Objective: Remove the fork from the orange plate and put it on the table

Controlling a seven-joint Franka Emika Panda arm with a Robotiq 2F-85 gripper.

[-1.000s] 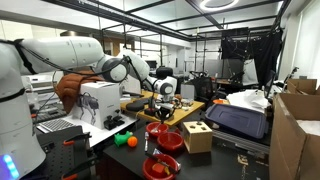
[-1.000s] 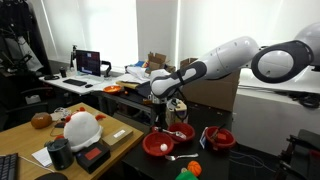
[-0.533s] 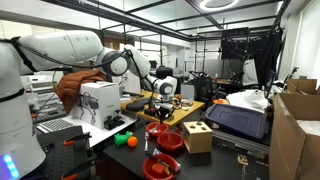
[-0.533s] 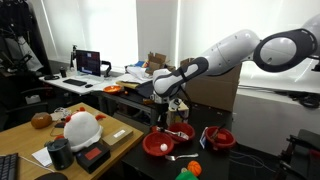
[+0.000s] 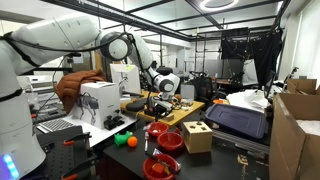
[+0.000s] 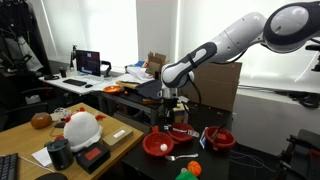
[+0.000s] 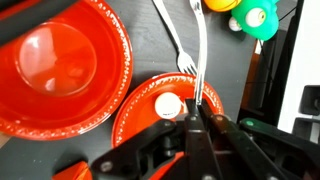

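In the wrist view my gripper [image 7: 197, 112] is shut on a slim silver fork [image 7: 199, 55] that sticks out past the fingertips. It hangs over the rim of a small orange plate [image 7: 140, 118], which holds a white round piece [image 7: 167, 104]. A bigger red-orange dish [image 7: 60, 60] lies beside it on the dark table [image 7: 230, 75]. In both exterior views the gripper [image 5: 160, 103] [image 6: 168, 112] hangs above the plates [image 5: 166, 138] [image 6: 180, 132].
A second silver utensil [image 7: 172, 35] lies on the table by the plate. Green and orange toys [image 7: 250, 15] sit beyond it. A wooden cube [image 5: 197, 136], another red dish [image 6: 220, 138] and a light wooden board [image 5: 175, 112] stand close by.
The arm has swung upward and the gripper has risen a little above the plates, with the fork still in its fingers.
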